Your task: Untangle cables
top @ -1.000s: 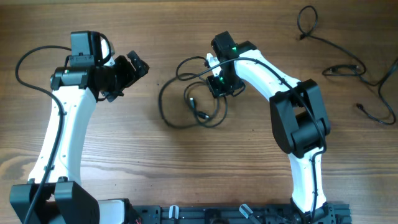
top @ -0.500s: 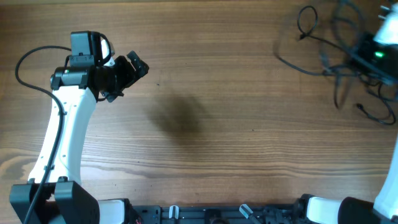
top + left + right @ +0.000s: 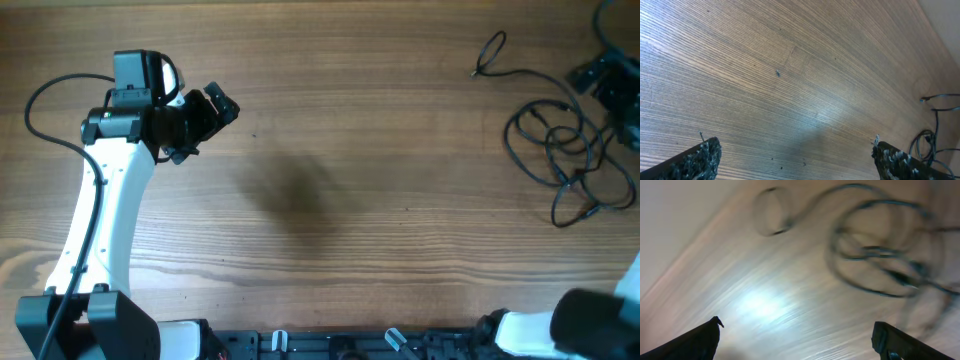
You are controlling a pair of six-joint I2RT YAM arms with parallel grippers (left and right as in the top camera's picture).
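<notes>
The black cables (image 3: 558, 150) lie bunched in loose loops on the wooden table (image 3: 380, 200) at the far right, with one thin end trailing up to the left (image 3: 489, 52). My right gripper (image 3: 600, 78) hovers high above and to the right of the bunch, at the frame's edge. In the right wrist view it (image 3: 800, 335) is open with nothing between its fingers, and the cables (image 3: 880, 245) show blurred beyond them. My left gripper (image 3: 207, 122) stays open at the far left, empty (image 3: 795, 157), with the cables (image 3: 935, 142) only distant at the right edge.
The left arm's white link (image 3: 105, 210) runs down the table's left side. Part of the right arm's base (image 3: 590, 330) shows at the bottom right corner. A black rail (image 3: 350, 345) lines the front edge.
The right arm swung from the table's middle to the far right, dragging the cable bunch along, then opened and released it there. The left arm has not moved.
</notes>
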